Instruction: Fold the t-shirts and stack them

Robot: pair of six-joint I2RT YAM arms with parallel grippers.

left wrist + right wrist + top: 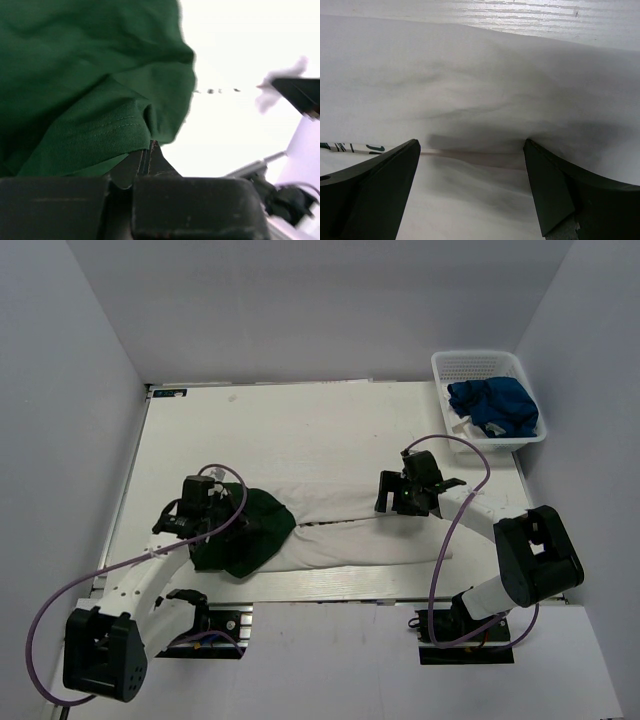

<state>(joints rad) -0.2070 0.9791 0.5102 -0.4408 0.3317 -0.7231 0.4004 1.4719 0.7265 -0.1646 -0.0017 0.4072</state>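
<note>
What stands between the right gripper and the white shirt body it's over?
Nothing visible does. In the right wrist view the right gripper is open, its fingers straddling bare cloth of the white shirt, with only that cloth between them. The left gripper is off at the green sleeve, shut on it and clear of this spot.

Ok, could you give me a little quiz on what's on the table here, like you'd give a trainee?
1. True or false: the blue shirt lies in the basket.
2. What is the left pincer shut on? A the green sleeve, B the basket's rim, C nothing.
3. Fill in: the right pincer is at the white cloth with its jaws ____.
Key: 1 true; 2 A; 3 open.
</note>
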